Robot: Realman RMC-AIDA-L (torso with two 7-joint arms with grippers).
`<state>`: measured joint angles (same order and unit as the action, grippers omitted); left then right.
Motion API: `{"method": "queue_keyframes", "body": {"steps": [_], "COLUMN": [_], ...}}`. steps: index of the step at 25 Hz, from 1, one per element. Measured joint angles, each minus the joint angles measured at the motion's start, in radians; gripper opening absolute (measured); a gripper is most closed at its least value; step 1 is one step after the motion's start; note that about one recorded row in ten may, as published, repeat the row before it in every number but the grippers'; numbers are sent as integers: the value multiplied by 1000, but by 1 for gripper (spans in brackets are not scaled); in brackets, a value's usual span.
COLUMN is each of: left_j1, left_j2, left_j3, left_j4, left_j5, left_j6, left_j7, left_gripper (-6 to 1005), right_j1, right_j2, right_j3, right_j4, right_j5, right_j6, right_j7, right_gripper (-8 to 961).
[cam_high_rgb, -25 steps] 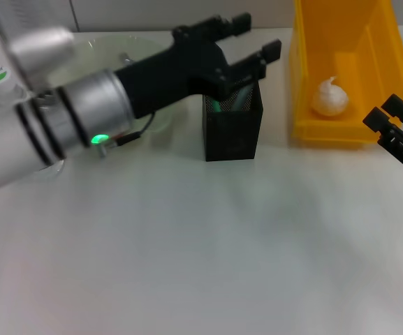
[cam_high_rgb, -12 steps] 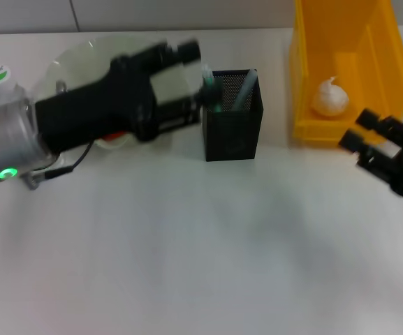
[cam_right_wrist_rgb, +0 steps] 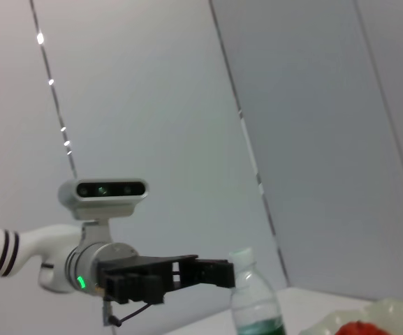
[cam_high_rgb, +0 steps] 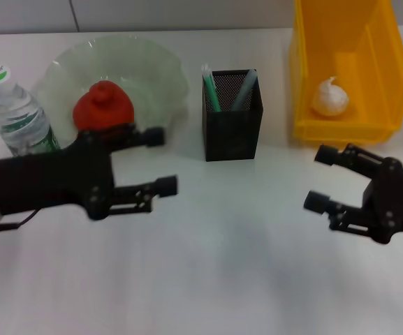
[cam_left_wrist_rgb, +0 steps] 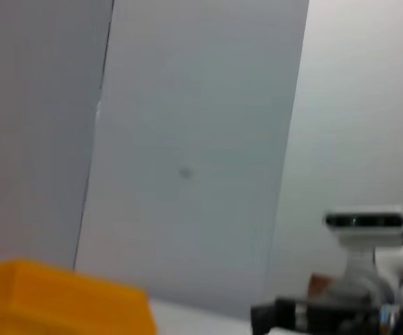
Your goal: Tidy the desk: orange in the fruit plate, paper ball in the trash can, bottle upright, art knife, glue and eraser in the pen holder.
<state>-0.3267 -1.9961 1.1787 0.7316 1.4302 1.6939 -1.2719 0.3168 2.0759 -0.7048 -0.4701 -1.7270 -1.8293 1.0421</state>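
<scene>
Nearest the robot, both arms are held level well above the bare front of the surface (cam_high_rgb: 208, 279). The left end effector (cam_high_rgb: 160, 160) has withdrawn from above the pen holder, where it was a second ago; its fingers are spread apart and hold nothing. The right end effector (cam_high_rgb: 318, 178) has also pulled back from beside the trash can toward the front left, fingers likewise apart and empty.

Behind them, the bottle (cam_high_rgb: 16, 115) stands upright at far left. The orange (cam_high_rgb: 103, 106) rests inside the fruit plate (cam_high_rgb: 166, 70). The pen holder (cam_high_rgb: 232, 129) stands at centre with a green stick and a grey stick, probably the art knife (cam_high_rgb: 244, 89), upright inside; glue and eraser cannot be identified. The paper ball (cam_high_rgb: 330, 98) lies in the trash can (cam_high_rgb: 306, 84).

Judgement: no loose item remains on the surface, and both retreats suggest the task is essentially complete.
</scene>
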Motion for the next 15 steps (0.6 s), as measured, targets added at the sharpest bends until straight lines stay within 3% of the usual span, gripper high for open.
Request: {"method": "queue_keyframes", "body": {"steps": [3,7,15], "left_j1": [23,62,85], "left_j2": [-4,-4,14], "left_j3": [-58,-81,-82], "left_j4": [-3,-19,-84], "left_j5": [79,122,125], "left_j6": [6,24,31], "left_j7": [5,54,105], "left_gripper": [791,789,784], "right_j1": [1,20,65], "right_j2": [5,6,7], "right_j3": [-18,-129,-256], "right_j4": [-4,-6,-10], "right_j5": [-17,-18,-20], "right_j6": [3,14,85], "right_j7": [-2,-38,-58], "right_gripper": [702,820,822]}}
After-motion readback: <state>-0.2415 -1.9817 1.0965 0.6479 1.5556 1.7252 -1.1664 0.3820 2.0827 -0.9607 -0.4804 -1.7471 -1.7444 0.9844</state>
